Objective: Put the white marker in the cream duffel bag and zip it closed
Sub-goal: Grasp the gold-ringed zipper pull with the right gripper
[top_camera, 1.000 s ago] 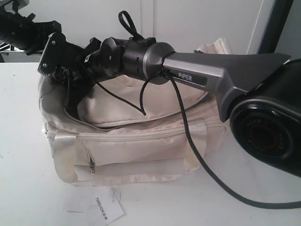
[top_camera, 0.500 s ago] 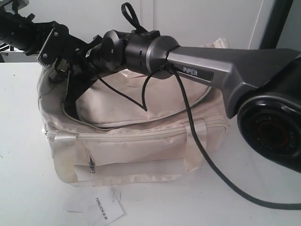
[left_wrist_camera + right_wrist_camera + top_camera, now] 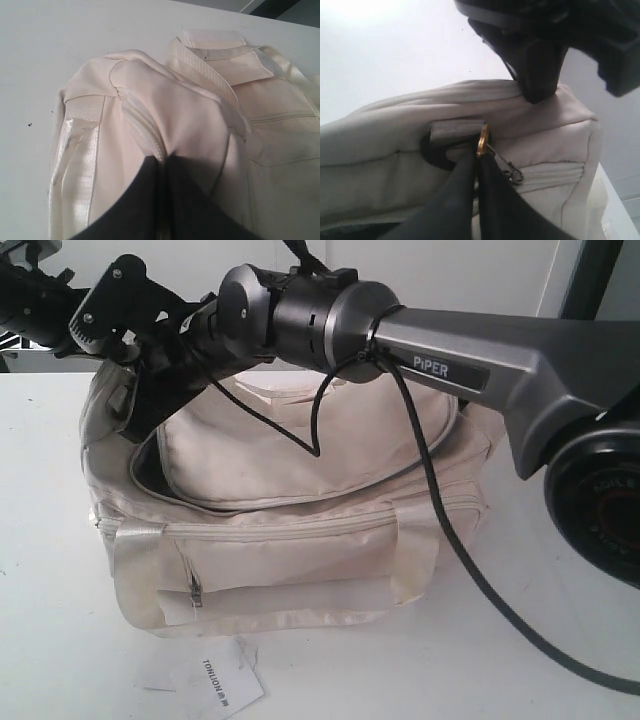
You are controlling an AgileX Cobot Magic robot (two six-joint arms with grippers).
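I see R claw [image 3: 476,160] pinched shut on gold ring [image 3: 482,141] by the zip at cream duffel bag [image 3: 300,540] end; L claw [image 3: 164,162] nipped tight on bag fabric. Bag sits on white table [image 3: 40,570], flap zip gaping; white marker not visible to me

The grey-and-black right arm [image 3: 480,360] stretched nearly level across the middle towards the left of the exterior view. Its black two-fingered right claw [image 3: 476,156] was pinched tight, fingertips meeting. The black left arm [image 3: 35,300] sat at the upper left, its dark left claw [image 3: 162,165] likewise closed.
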